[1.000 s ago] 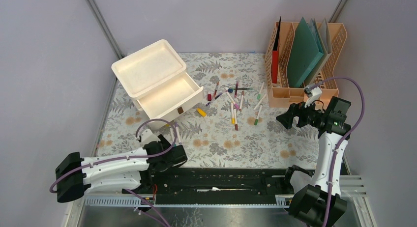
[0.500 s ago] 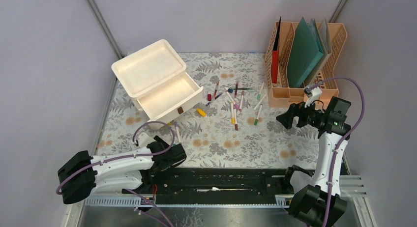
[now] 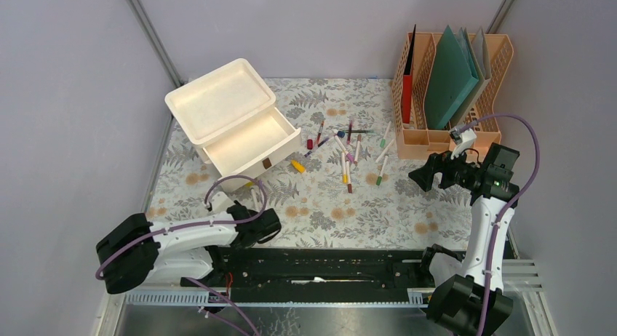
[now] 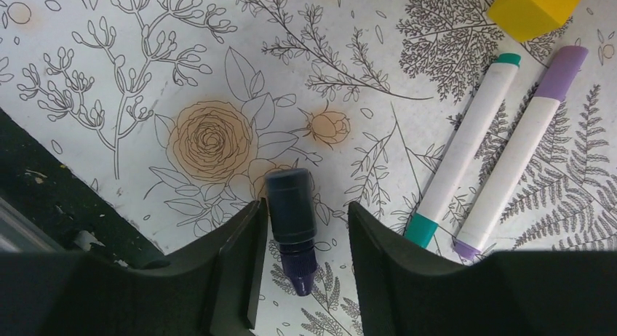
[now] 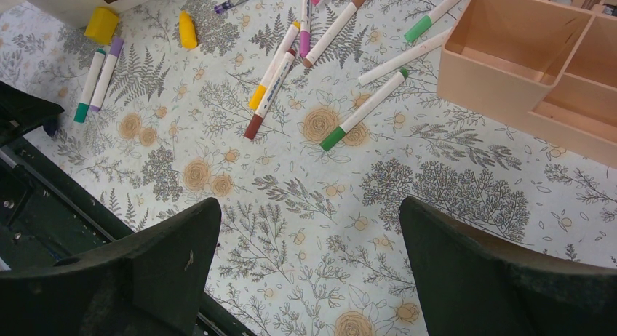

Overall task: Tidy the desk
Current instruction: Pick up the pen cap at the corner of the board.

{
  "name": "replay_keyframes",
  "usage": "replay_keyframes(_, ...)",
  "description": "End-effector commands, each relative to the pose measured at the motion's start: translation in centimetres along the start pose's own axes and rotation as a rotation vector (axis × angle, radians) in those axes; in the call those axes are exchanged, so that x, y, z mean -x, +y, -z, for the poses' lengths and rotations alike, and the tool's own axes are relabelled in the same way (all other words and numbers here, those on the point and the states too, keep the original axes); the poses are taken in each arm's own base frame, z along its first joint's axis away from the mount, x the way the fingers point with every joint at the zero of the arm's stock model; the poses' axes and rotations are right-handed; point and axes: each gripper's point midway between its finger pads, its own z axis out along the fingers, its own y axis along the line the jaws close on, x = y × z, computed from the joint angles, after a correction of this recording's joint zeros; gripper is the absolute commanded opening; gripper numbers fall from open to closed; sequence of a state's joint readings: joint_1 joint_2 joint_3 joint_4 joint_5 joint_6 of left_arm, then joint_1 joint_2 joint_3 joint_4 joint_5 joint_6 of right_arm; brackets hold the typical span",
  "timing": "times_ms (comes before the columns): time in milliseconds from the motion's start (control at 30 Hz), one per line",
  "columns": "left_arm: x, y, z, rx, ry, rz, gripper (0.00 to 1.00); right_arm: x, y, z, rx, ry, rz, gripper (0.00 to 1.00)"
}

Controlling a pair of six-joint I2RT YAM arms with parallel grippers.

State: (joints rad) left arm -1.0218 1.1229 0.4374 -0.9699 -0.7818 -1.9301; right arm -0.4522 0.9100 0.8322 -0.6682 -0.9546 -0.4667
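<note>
The left fingers had swung in, parted, astride a dark blue bottle, likely for pickup; the right fingers gaped wide.

left arm and right arm share white shells, black joints and looping purple cables.

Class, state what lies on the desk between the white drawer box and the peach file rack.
Loose markers lie scattered on the desk between drawer box and file rack; the top view shows it best.

Markers on desk — between drawer, organizer
</note>
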Motion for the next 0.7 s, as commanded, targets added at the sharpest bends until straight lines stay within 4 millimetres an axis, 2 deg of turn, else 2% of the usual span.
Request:
replay_keyframes(0, -1.1, -1.1, 0.7, 0.007, 0.055, -0.035, 0.45, 0.6, 0.8, 0.2, 0.023, -0.019, 0.032, 1.0)
replay_keyframes(100, -1.4, -1.2, 1.0, -0.005, 0.063, -0.045, 0.32, 0.6, 0.9, 0.2, 0.024, -0.02, 0.032, 1.0)
replay_keyframes(233, -2.0, -1.4, 1.3, -0.033, 0.083, -0.058, 0.22, 0.7, 0.9, 0.3, 0.021, -0.024, 0.038, 1.0)
replay_keyframes(467, -2.8, -2.0, 2.6, -0.118, 0.124, -0.097, 0.13, 0.7, 1.0, 0.4, 0.021, -0.026, 0.043, 1.0)
replay_keyframes(667, -4.2, -4.2, 5.7, -0.315, 0.218, -0.195, 0.07, 0.8, 1.0, 0.4, 0.02, -0.027, 0.044, 1.0)
